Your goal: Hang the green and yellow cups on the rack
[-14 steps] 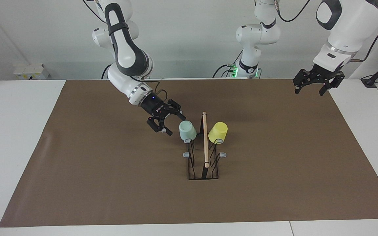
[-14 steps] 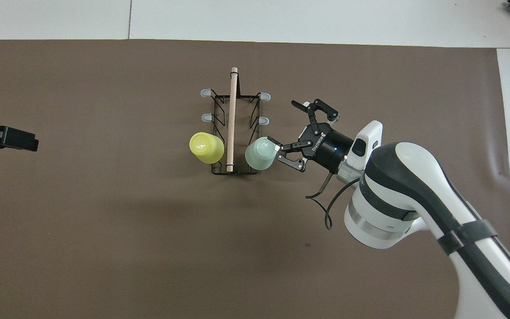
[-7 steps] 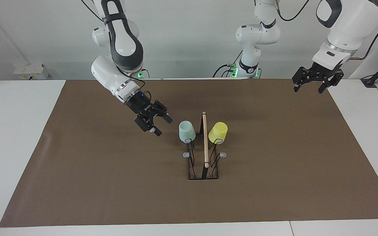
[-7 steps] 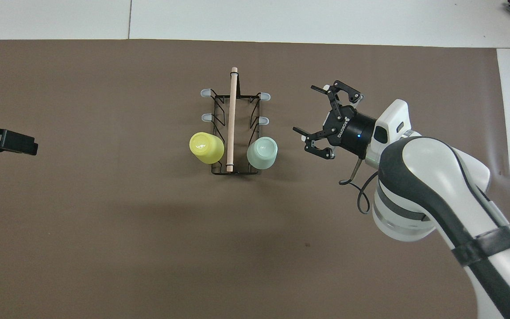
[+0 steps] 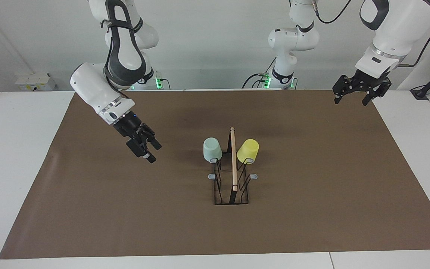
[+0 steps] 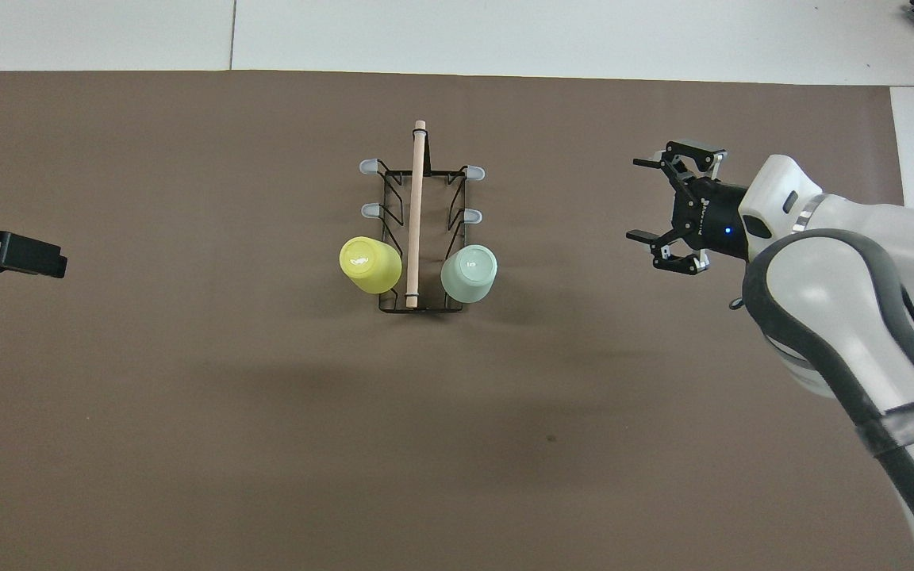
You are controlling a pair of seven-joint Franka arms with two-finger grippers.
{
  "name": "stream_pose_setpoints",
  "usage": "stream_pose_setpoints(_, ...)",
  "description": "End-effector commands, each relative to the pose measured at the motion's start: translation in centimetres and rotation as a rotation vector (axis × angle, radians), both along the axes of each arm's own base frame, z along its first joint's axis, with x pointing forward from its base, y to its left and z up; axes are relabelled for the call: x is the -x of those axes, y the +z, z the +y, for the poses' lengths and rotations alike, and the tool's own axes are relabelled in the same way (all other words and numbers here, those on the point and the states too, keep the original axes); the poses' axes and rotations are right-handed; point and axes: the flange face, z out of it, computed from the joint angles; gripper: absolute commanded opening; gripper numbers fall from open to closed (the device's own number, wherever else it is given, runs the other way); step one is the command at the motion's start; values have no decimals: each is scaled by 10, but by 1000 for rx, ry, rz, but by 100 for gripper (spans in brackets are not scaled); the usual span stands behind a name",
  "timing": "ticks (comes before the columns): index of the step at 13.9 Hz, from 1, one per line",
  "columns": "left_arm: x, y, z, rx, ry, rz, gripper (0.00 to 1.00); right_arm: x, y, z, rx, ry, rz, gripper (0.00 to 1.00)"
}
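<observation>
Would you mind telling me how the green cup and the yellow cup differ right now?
The green cup is pale mint; the yellow cup is bright yellow. The green cup hangs on the rack toward the right arm's end of the table, the yellow cup toward the left arm's. Both are alike in size, upside down on prongs, and held by neither gripper.

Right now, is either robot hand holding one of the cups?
No: the green cup and yellow cup both hang on the rack, and the left hand and right hand are open and empty.

Matt brown paper-like mat (image 5: 312,186) covers the table; black wire rack (image 5: 231,194) with wooden rod (image 5: 233,160); smooth plastic cups, green (image 5: 212,149) and yellow (image 5: 248,150).
</observation>
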Motion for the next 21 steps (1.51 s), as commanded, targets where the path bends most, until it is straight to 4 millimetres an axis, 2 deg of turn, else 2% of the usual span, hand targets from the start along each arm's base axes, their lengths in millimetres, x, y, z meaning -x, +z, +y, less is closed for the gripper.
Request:
stream_pose_setpoints(1, 5, 7, 0, 6, -8, 4, 100, 8, 12, -26, 108, 76, 23, 100)
stream_pose_setpoints(3, 5, 7, -1, 6, -10, 4, 100, 14, 21, -52, 194, 132, 53, 100)
stream_pose_setpoints(6, 5, 7, -1, 6, -10, 4, 100, 24, 48, -84, 347, 188, 104, 100)
stream_pose_setpoints(8, 5, 7, 0, 6, -8, 4, 100, 29, 67, -93, 411, 232, 162, 100)
stream_pose_setpoints(11, 5, 7, -1, 6, -10, 4, 100, 36, 106, -97, 494, 175, 251, 100)
stream_pose_setpoints(13, 5, 7, 0, 6, -8, 4, 100, 42, 119, -95, 462, 66, 314, 100)
stream_pose_setpoints(16, 5, 7, -1, 6, -10, 4, 100, 58, 142, -86, 370, -237, 450, 100)
stream_pose_setpoints(21, 5, 6, -1, 6, -10, 6, 100, 67, 152, -71, 243, -643, 637, 100)
